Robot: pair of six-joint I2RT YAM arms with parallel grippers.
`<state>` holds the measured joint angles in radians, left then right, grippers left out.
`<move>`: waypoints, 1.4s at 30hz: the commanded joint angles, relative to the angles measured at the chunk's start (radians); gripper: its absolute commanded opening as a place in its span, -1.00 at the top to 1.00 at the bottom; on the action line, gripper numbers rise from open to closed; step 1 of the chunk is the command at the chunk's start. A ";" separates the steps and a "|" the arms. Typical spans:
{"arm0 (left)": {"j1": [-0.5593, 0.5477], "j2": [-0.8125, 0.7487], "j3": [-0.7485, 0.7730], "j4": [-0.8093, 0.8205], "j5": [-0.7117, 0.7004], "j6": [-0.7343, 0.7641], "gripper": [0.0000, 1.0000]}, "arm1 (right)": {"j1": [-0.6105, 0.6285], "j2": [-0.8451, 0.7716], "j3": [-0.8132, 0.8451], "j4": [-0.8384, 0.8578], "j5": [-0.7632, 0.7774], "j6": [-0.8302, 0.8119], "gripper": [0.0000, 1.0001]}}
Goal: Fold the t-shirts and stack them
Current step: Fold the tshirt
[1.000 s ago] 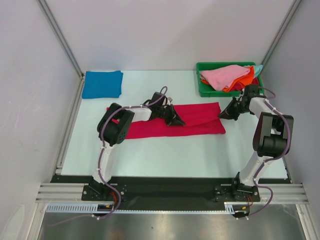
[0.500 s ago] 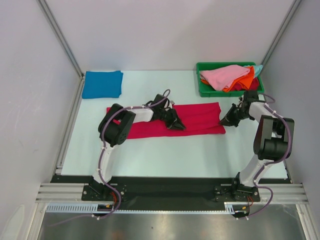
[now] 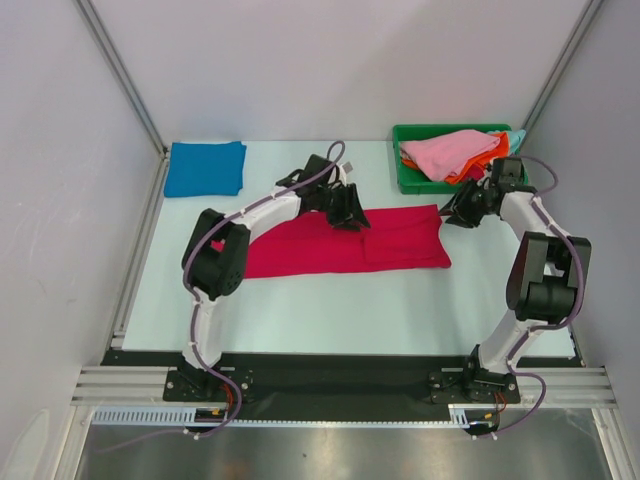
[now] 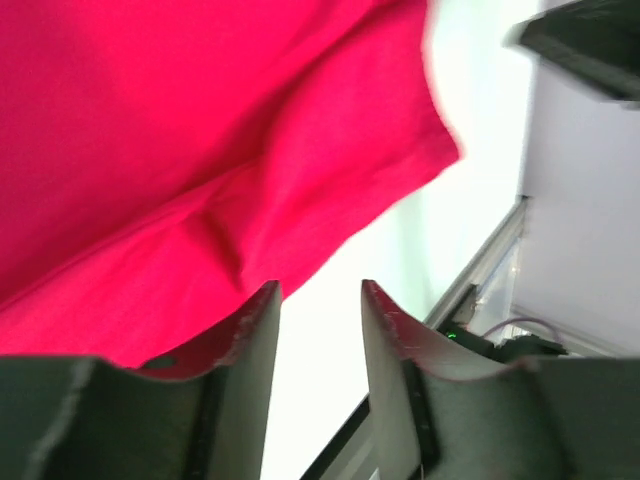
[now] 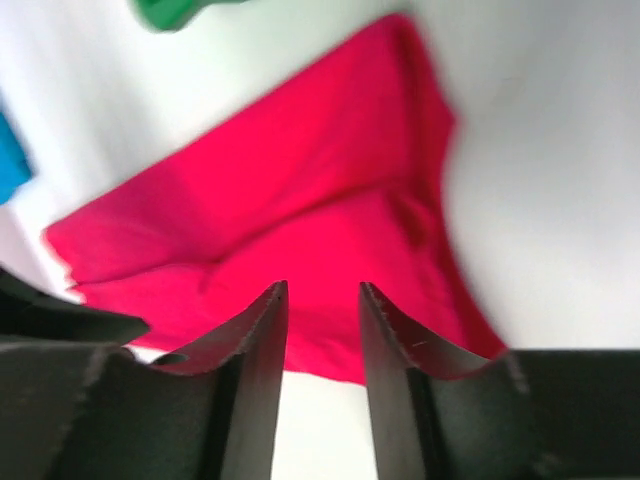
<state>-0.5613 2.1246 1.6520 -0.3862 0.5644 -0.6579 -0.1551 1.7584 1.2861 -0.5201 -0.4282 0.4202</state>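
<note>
The crimson t-shirt point(image 3: 340, 245) lies as a long flat band across the middle of the table. My left gripper point(image 3: 350, 215) hovers over its middle, open and empty; in the left wrist view point(image 4: 320, 290) the crimson cloth point(image 4: 200, 150) lies beyond the fingertips. My right gripper point(image 3: 452, 213) is open and empty above the shirt's far right corner, with the cloth point(image 5: 300, 220) below its open jaws point(image 5: 323, 288). A folded blue t-shirt point(image 3: 205, 168) lies at the far left. Pink point(image 3: 455, 150), orange point(image 3: 478, 165) and light blue point(image 3: 517, 137) t-shirts sit piled in the bin.
The green plastic bin point(image 3: 415, 183) stands at the far right, just behind my right gripper. White walls and metal frame rails point(image 3: 140, 260) border the table on the left, right and back. Bare table surface point(image 3: 350, 310) lies between the shirt and the arm bases.
My left gripper has lifted and moved back slightly, still over the shirt's middle. My right gripper has moved back from the shirt's right end towards the bin. The shirt lies flatter.
</note>
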 commanded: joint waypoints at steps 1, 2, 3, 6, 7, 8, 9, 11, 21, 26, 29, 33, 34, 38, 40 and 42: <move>-0.006 -0.008 -0.018 0.147 0.100 -0.029 0.17 | 0.057 -0.017 -0.077 0.210 -0.128 0.123 0.23; -0.011 0.007 -0.018 0.179 0.118 -0.063 0.20 | 0.060 -0.017 -0.112 0.338 -0.170 0.209 0.27; -0.021 0.021 -0.021 0.208 0.133 -0.080 0.23 | 0.063 -0.016 -0.154 0.427 -0.196 0.254 0.33; -0.037 0.081 -0.040 0.354 0.192 -0.158 0.24 | 0.069 0.021 -0.281 0.724 -0.263 0.406 0.66; -0.037 0.098 -0.069 0.457 0.224 -0.184 0.24 | 0.069 0.048 -0.325 0.780 -0.271 0.429 0.70; -0.031 0.127 -0.077 0.480 0.223 -0.213 0.24 | 0.069 0.068 -0.341 0.872 -0.274 0.449 0.74; -0.016 0.147 -0.081 0.483 0.216 -0.220 0.24 | 0.066 0.088 -0.356 0.908 -0.277 0.492 0.76; 0.000 0.194 -0.086 0.494 0.212 -0.211 0.24 | 0.058 0.149 -0.380 1.006 -0.291 0.522 0.81; 0.009 0.247 0.054 0.172 0.152 0.020 0.20 | 0.011 0.172 -0.269 0.645 -0.185 0.298 0.71; 0.006 0.129 0.035 0.096 0.172 0.064 0.11 | 0.011 0.026 -0.162 0.226 -0.054 0.163 0.31; 0.008 0.023 -0.001 0.052 0.161 0.098 0.09 | -0.017 -0.077 -0.133 0.048 0.072 0.181 -0.04; 0.015 -0.110 -0.052 -0.003 0.131 0.147 0.08 | -0.031 -0.213 -0.203 0.000 0.097 0.349 -0.38; 0.018 -0.133 -0.088 -0.008 0.121 0.153 0.07 | -0.023 -0.277 -0.255 0.018 0.095 0.386 -0.42; 0.053 -0.267 -0.230 0.035 0.126 0.150 0.08 | -0.004 -0.408 -0.384 0.054 0.094 0.505 -0.70; 0.067 -0.339 -0.321 0.052 0.124 0.147 0.08 | 0.012 -0.448 -0.438 0.071 0.100 0.541 -0.99; 0.095 -0.397 -0.385 0.076 0.129 0.144 0.08 | 0.026 -0.505 -0.516 0.095 0.112 0.560 -1.00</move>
<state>-0.5053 1.8008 1.3602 -0.3313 0.7021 -0.5407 -0.1482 1.3109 0.8463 -0.4248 -0.3496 0.8906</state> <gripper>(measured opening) 0.460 0.993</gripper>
